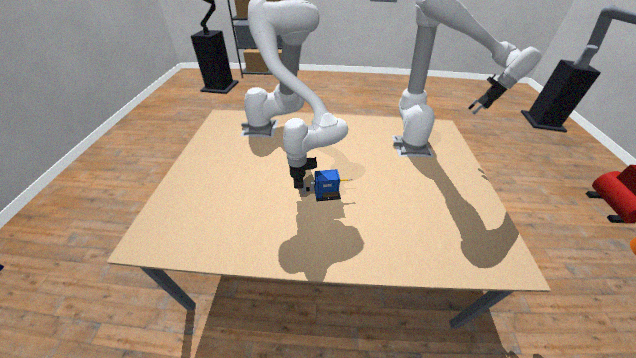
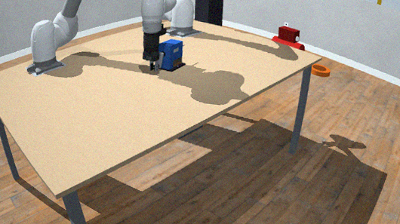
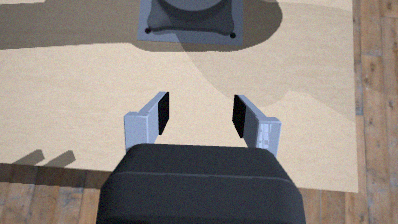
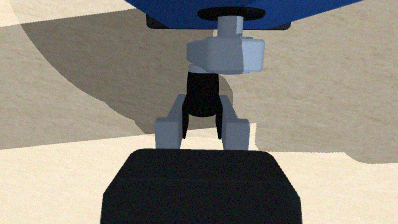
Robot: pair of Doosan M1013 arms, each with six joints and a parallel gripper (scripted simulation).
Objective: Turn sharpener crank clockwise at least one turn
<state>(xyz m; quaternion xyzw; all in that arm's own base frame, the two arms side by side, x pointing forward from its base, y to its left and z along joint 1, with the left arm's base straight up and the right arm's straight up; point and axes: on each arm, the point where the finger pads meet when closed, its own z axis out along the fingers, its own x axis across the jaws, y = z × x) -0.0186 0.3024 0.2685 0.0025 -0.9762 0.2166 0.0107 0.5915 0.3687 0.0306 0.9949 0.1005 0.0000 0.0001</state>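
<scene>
The blue sharpener (image 1: pixel 327 177) (image 2: pixel 172 53) (image 4: pixel 175 9) stands upright on the table (image 1: pixel 210 210) (image 2: pixel 82 122), with a yellow pencil (image 1: pixel 345 180) sticking out of the side away from the crank. Its grey crank (image 2: pixel 161 60) (image 4: pixel 227 55) points roughly downward from the shaft. The black handle (image 4: pixel 202 92) is at the crank's outer end. My right gripper (image 1: pixel 303 190) (image 2: pixel 154 66) (image 4: pixel 202 108) points down beside the sharpener and is shut on this handle, one finger on each side. My left gripper (image 1: pixel 473 108) (image 3: pixel 201 106) is open and empty, high up and far from the sharpener.
The right arm's base (image 1: pixel 258 129) (image 2: pixel 44 68) and left arm's base (image 1: pixel 414 146) (image 2: pixel 183 32) stand at the table's back edge. A red object (image 1: pixel 615 195) (image 2: pixel 288 35) and an orange ring (image 2: pixel 320 72) are beyond the table. Black pedestals (image 1: pixel 212 60) (image 1: pixel 562 95) stand behind.
</scene>
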